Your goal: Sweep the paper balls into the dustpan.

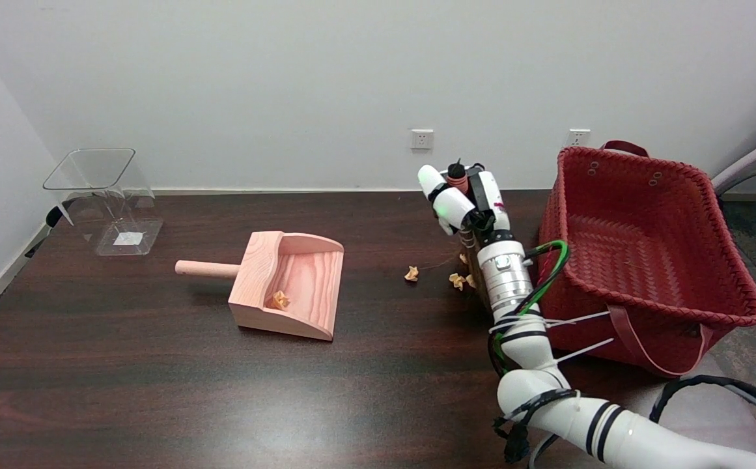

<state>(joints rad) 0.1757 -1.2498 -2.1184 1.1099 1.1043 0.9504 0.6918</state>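
Three loose paper balls [457, 280] on table [156, 391], just left of brush head, which is mostly hidden behind wrist. Right hand [462, 198] clenched round brush handle [456, 172], upright above them. Further left, well apart: dustpan [290, 286], mouth facing right toward balls, handle pointing left, one ball [279, 300] already inside. Sweep direction: leftward. Red basket [651, 247] right, clear bin [107, 198] far left.

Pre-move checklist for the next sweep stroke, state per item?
1. Brush held: right hand grips the brown-handled brush; ok.
2. Bristles on table: hidden behind the arm; cannot tell.
3. Pink wooden dustpan mouth faces the balls: ok.
4. Path clear between dustpan and loose orange paper balls: ok.
5. All balls in pan: one inside, several beside the brush; not ok.
6. Red woven basket clearance from the arm: close; cannot tell.
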